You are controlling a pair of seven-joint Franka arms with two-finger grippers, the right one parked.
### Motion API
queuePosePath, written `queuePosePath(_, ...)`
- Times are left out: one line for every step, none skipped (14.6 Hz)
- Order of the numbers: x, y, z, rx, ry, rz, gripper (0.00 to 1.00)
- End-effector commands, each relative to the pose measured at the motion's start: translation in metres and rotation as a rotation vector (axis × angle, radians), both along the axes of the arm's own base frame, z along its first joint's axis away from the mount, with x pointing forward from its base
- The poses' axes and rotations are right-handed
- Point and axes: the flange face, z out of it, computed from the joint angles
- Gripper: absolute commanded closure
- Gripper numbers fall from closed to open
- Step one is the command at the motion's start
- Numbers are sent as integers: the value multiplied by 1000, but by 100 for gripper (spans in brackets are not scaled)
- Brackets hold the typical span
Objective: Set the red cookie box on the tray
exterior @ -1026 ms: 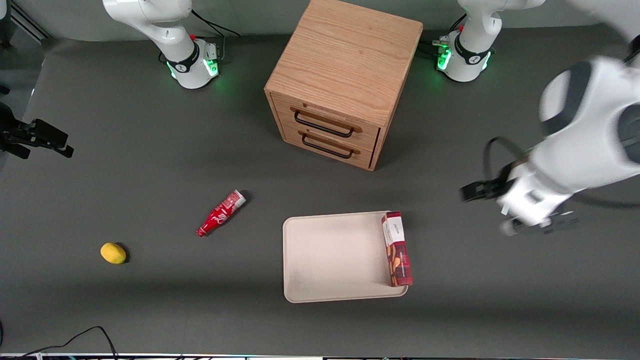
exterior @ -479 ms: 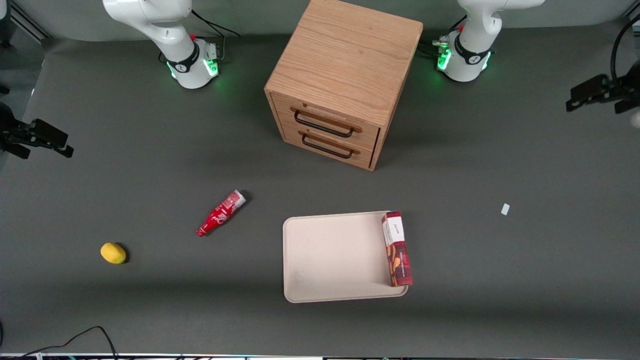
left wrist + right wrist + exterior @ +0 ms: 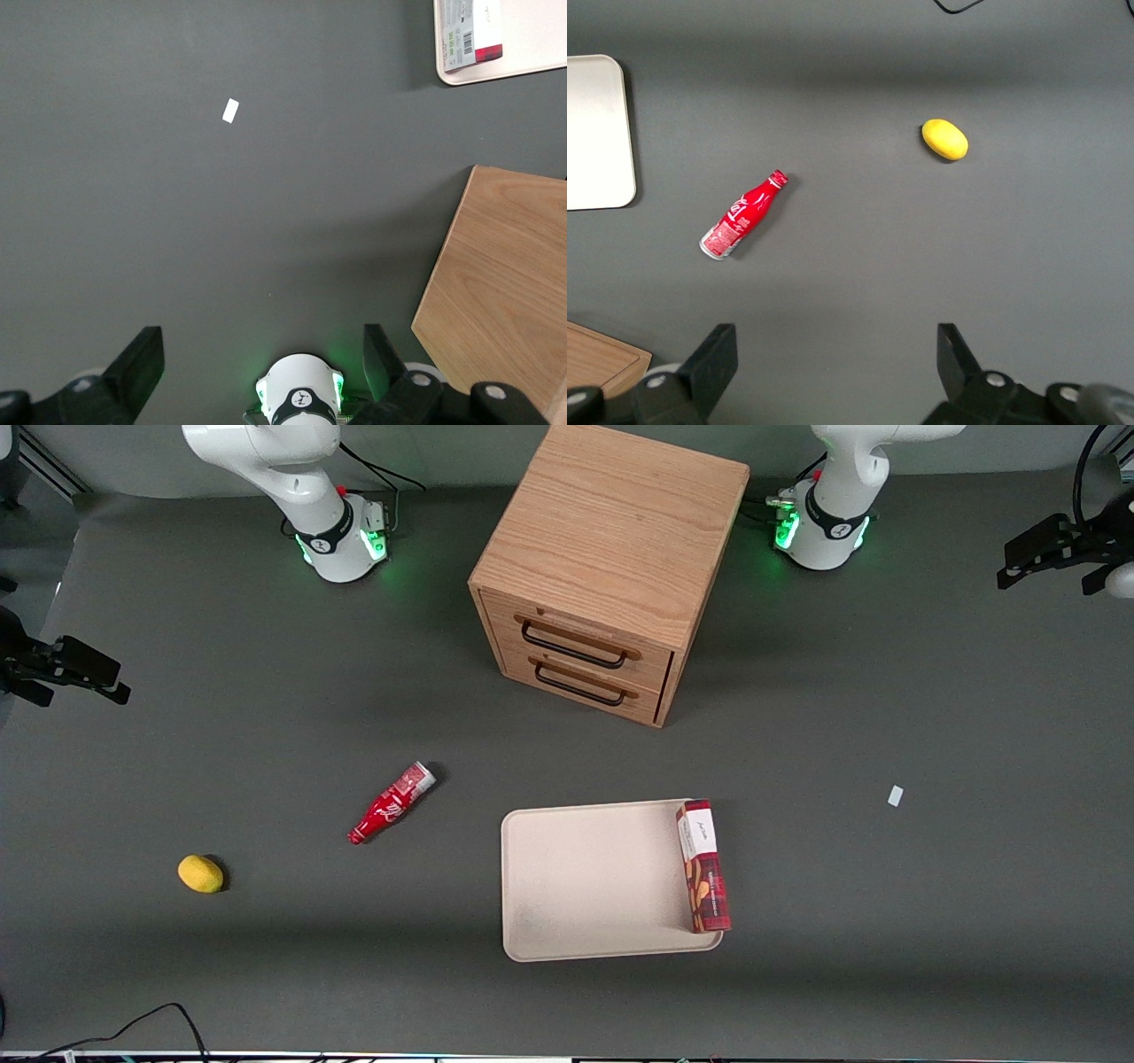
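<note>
Red cookie box (image 3: pixel 704 865) is seen lying on the tray (image 3: pixel 594 881), along the tray edge that faces the working arm's end of the counter (image 3: pixel 886 921). Its long axis runs toward and away from the front camera, white panel end farther from that camera. The outer long side appears to sit on or just over the raised rim; full seating inside the rim cannot be confirmed. In the left wrist view the white panel end of the box (image 3: pixel 467 34) and a tray corner (image 3: pixel 532 53) are visible.

End effector (image 3: pixel 1050 558) is held high at the working arm's end of the counter, near that arm's base, well apart from box and tray. Fingers (image 3: pixel 142 363) are spread apart, nothing between them.

Task is judged essentially done, with the box resting on the tray and released.

If a correction is wanted, the box lies nearer the front camera and toward the parked arm's end from the end effector. A grasp across the short width would be needed, jaws square to the long axis.

Open room: bare counter between end effector and tray, only a small white scrap (image 3: pixel 895 795) on it. Wooden two-drawer cabinet (image 3: pixel 611 567) stands farther from the front camera than the tray, clear of a direct path. Red bottle (image 3: pixel 392 803) and lemon (image 3: pixel 200 873) lie toward the parked arm's end, not in play.
</note>
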Motion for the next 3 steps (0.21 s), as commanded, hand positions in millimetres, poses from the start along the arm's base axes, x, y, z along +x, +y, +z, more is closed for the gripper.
queuePosePath(6, -1, 16, 17, 9, -20, 0)
queuePosePath(6, -2, 17, 17, 8, -21, 0)
queuePosePath(6, -2, 16, 16, 12, -20, 0)
